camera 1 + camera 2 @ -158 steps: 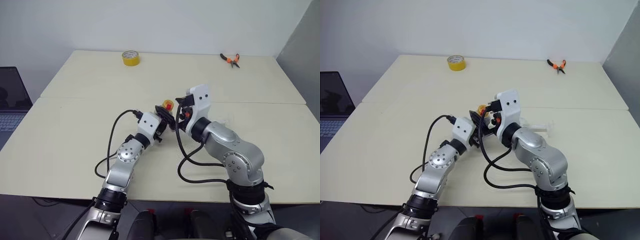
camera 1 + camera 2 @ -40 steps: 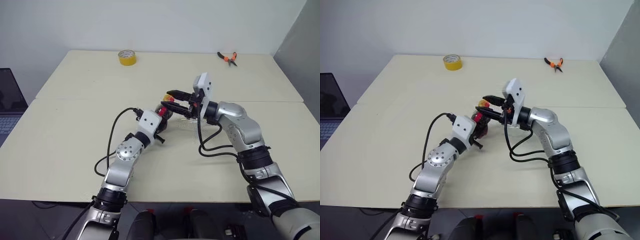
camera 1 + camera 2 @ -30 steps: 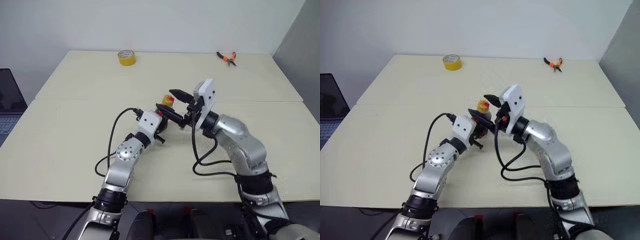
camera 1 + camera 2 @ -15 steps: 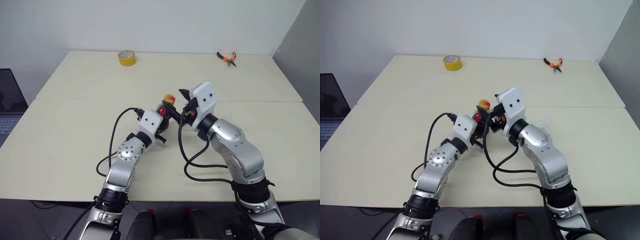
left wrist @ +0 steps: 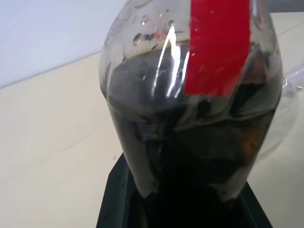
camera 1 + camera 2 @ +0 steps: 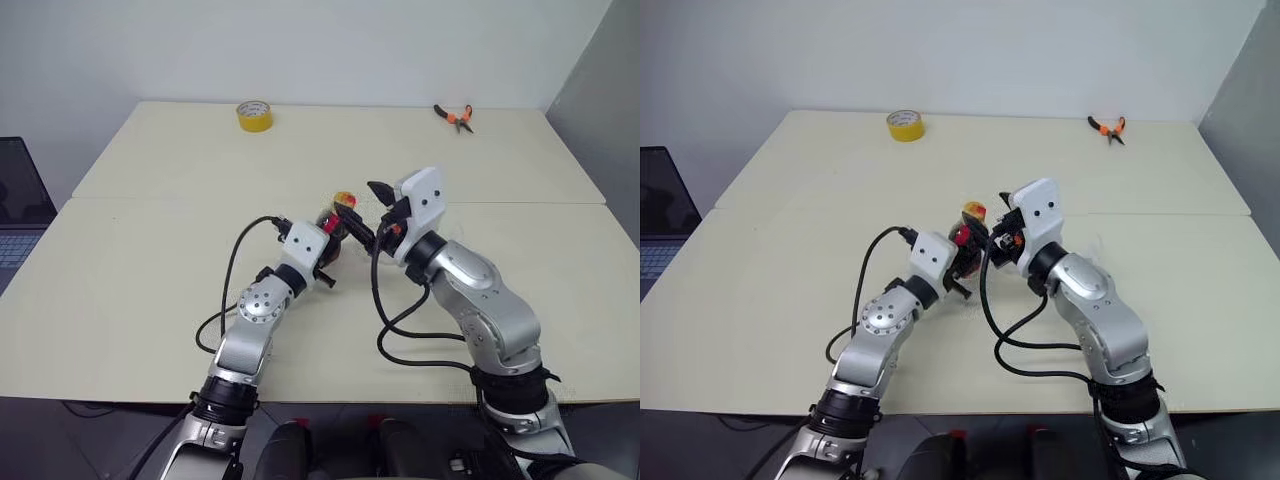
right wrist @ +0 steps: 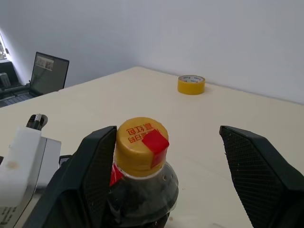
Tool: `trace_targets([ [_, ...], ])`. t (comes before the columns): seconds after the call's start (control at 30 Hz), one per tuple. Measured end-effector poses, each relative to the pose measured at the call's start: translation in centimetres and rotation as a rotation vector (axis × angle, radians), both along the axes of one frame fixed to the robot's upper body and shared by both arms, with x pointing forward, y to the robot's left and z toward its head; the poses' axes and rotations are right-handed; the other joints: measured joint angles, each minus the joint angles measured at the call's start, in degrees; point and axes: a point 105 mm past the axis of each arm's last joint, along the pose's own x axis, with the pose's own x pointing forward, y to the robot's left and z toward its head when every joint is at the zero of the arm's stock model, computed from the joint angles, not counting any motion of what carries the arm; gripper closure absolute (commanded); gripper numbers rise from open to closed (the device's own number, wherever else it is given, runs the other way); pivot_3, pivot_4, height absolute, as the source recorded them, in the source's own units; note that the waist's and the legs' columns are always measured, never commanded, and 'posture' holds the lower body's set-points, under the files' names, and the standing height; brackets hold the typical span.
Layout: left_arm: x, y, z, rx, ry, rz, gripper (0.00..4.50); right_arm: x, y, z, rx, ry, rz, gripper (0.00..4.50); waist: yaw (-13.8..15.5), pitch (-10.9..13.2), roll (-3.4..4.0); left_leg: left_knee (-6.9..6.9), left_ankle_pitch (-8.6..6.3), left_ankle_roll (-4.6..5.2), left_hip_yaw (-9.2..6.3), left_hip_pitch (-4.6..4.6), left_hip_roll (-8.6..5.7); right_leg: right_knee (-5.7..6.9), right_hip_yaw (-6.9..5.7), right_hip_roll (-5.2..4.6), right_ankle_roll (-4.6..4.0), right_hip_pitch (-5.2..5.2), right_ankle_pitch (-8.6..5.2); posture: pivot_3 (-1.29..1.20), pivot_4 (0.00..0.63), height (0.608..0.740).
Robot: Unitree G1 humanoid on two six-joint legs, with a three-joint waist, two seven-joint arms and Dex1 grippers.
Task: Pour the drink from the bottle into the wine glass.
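Right gripper [image 7: 166, 175] now a little farther from yellow-capped bottle [image 7: 142, 171], jaws apart; left gripper [image 6: 335, 232] clamped on bottle, dark drink [image 5: 190, 142] inside

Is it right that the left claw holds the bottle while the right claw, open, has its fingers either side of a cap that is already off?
Not quite: the cap is on the bottle, as the right wrist view shows. The left claw does hold the bottle, and the open right claw straddles the cap.

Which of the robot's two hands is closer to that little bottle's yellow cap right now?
The right. The right gripper is open, its fingers standing either side of the yellow cap without touching it. The left gripper is shut on the bottle lower down, around its body.
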Motion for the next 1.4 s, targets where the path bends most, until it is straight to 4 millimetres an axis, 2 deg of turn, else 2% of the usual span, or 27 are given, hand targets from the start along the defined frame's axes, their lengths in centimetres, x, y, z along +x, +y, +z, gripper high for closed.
trace_targets([
  [0.07, 0.1, 0.3, -0.1, -0.002, 0.006, 0.013, 3.83, 0.2, -1.2, -0.5, -0.012, 0.017, -0.040, 0.82, 0.04, 0.00, 0.00, 0.00, 0.00, 0.00, -0.01, -0.01, 0.00, 0.00, -0.01, 0.01, 0.00, 0.00, 0.00, 0.00, 0.150, 0.740],
  [0.17, 0.3, 0.9, 0.0, -0.008, 0.001, 0.032, 3.83, 1.0, -4.1, -1.0, -0.016, 0.047, -0.148, 0.82, 0.08, 0.00, -0.01, 0.01, 0.00, 0.00, 0.01, -0.01, -0.02, -0.01, 0.02, 0.00, 0.00, 0.00, 0.00, 0.00, 0.150, 0.740],
  [0.23, 0.3, 1.0, 0.1, -0.011, 0.000, 0.038, 3.83, 0.9, -4.7, -1.0, -0.021, 0.051, -0.163, 0.82, 0.01, 0.00, 0.00, -0.02, 0.00, 0.00, 0.01, 0.00, 0.00, -0.01, 0.02, 0.02, 0.00, 0.00, 0.00, 0.00, 0.150, 0.740],
  [0.37, 0.3, 0.9, 0.1, -0.011, 0.001, 0.032, 3.83, -0.3, -3.6, -0.7, -0.040, 0.051, -0.077, 0.82, -0.14, 0.00, 0.00, -0.03, 0.00, 0.00, 0.01, 0.00, 0.02, 0.00, 0.02, 0.05, 0.00, -0.01, 0.00, 0.00, 0.150, 0.740],
  [0.43, 0.3, 0.9, 0.1, -0.011, 0.001, 0.031, 3.83, -1.3, -1.9, -0.3, -0.042, 0.045, 0.004, 0.82, -0.18, 0.00, 0.00, -0.02, 0.00, 0.00, 0.00, 0.01, 0.03, 0.01, 0.02, 0.06, 0.00, -0.01, 0.00, 0.00, 0.150, 0.740],
  [0.57, 0.4, 0.9, 0.3, -0.010, -0.004, 0.029, 3.83, -1.7, 0.3, 0.9, -0.027, 0.011, 0.069, 0.82, -0.10, 0.00, -0.01, 0.00, 0.00, 0.00, -0.01, 0.00, 0.01, 0.01, 0.01, 0.05, 0.00, -0.01, 0.00, 0.00, 0.150, 0.740],
  [0.7, 0.4, 0.9, 0.2, -0.009, -0.004, 0.029, 3.83, -1.2, 1.4, 1.5, -0.010, 0.000, 0.060, 0.82, -0.05, 0.00, -0.01, 0.00, 0.00, 0.00, 0.00, 0.00, 0.01, -0.03, 0.02, 0.04, 0.00, 0.00, 0.00, 0.00, 0.150, 0.740],
  [0.83, 0.4, 0.7, 0.3, -0.009, -0.007, 0.022, 3.83, 0.2, 2.6, 1.2, -0.019, 0.001, 0.026, 0.82, -0.07, 0.00, 0.00, -0.01, 0.01, -0.01, -0.01, 0.00, 0.02, 0.00, 0.00, 0.04, 0.00, -0.02, 0.00, 0.00, 0.150, 0.740],
  [1.17, 0.4, 0.7, 0.4, -0.008, -0.010, 0.022, 3.83, 1.1, 2.2, 1.0, -0.025, -0.012, -0.028, 0.82, -0.05, 0.00, 0.00, -0.01, 0.00, -0.01, 0.01, 0.00, 0.02, 0.00, 0.01, 0.03, 0.00, -0.02, 0.00, 0.00, 0.150, 0.740],
  [1.4, 0.3, 0.4, 0.3, -0.003, -0.008, 0.011, 3.84, 0.7, 1.4, 0.6, -0.018, -0.003, -0.038, 0.82, -0.05, 0.00, -0.01, 0.00, 0.00, 0.00, 0.02, -0.01, 0.01, -0.02, 0.04, 0.02, 0.00, -0.02, 0.00, 0.00, 0.150, 0.740],
])
